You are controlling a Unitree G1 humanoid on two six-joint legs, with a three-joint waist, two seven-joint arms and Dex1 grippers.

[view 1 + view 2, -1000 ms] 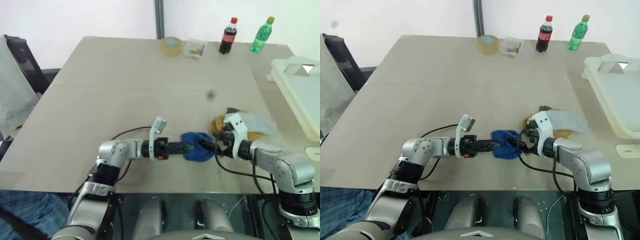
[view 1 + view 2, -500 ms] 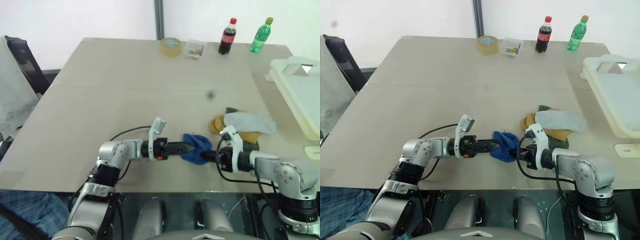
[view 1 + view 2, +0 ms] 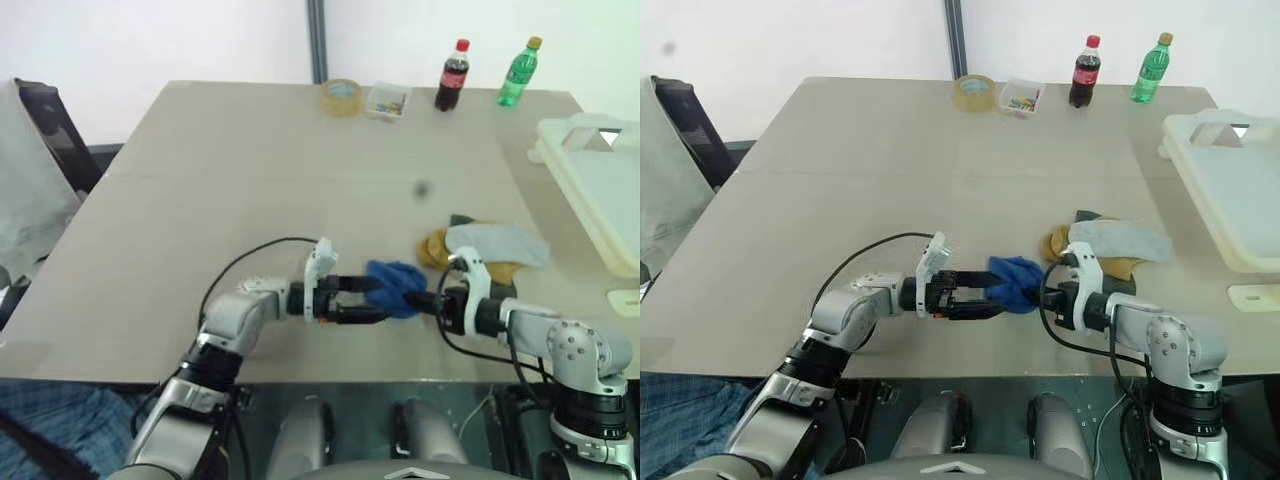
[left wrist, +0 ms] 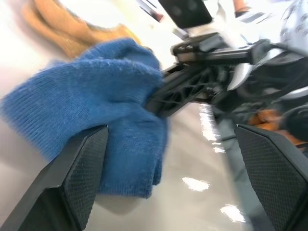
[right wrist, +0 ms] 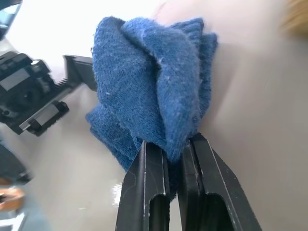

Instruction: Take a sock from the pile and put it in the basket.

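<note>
Right gripper (image 5: 172, 159), spread a second ago, now pinches bright royal-blue fuzzy sock (image 3: 394, 287), apparently just above beige table (image 3: 250, 170). Left gripper (image 3: 372, 299) rolled, fingers spread, flanking sock.

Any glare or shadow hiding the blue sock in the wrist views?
Left wrist view: bright glints on the table beside the sock, none on it. Right wrist view: one small table glint; the sock sits evenly lit in the right gripper.
</note>
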